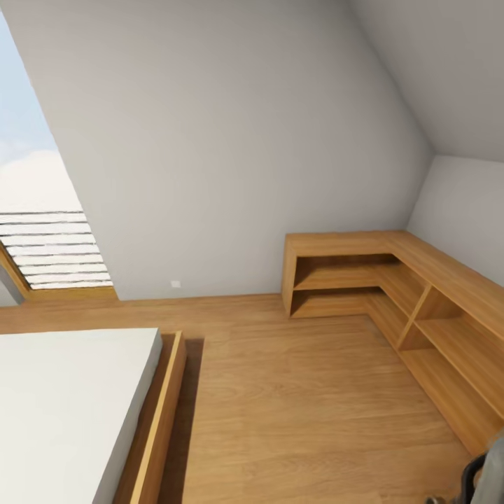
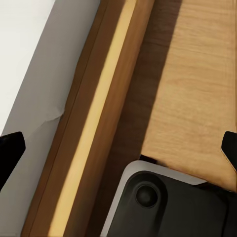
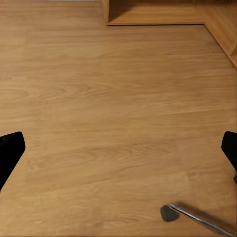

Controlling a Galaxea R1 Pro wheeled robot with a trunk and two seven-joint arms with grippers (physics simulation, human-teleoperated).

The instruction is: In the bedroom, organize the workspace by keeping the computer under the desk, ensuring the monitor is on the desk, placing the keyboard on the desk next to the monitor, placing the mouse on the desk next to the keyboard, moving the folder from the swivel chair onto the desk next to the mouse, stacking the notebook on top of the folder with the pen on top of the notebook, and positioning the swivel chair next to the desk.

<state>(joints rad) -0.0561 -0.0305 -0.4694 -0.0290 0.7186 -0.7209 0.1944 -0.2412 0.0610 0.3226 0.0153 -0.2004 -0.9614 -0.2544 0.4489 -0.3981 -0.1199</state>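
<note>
Head view: bedroom corner, sloped white wall, window (image 1: pixel 42 231) at left, white bed (image 1: pixel 66 406) in wooden frame, L-shaped corner shelf (image 1: pixel 420 294) on wood floor (image 1: pixel 294 413). Swivel chair (image 1: pixel 486 472) edge at lower right, near shelf.

Left wrist view: left hand (image 2: pixel 118 145) spread open above bed frame (image 2: pixel 94 133), robot base (image 2: pixel 168 202) below.

Right wrist view: right hand (image 3: pixel 118 145) spread open over floor; chair leg with caster (image 3: pixel 170 212).

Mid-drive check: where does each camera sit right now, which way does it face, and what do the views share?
Head view: on the head, looking down over the bed, floor and corner shelving.
Left wrist view: on the left arm, facing down at the bed frame; dark fingertips and robot base show.
Right wrist view: on the right arm, facing floor, shelving and a chair leg.
Shared: floor, shelving, bed.
</note>
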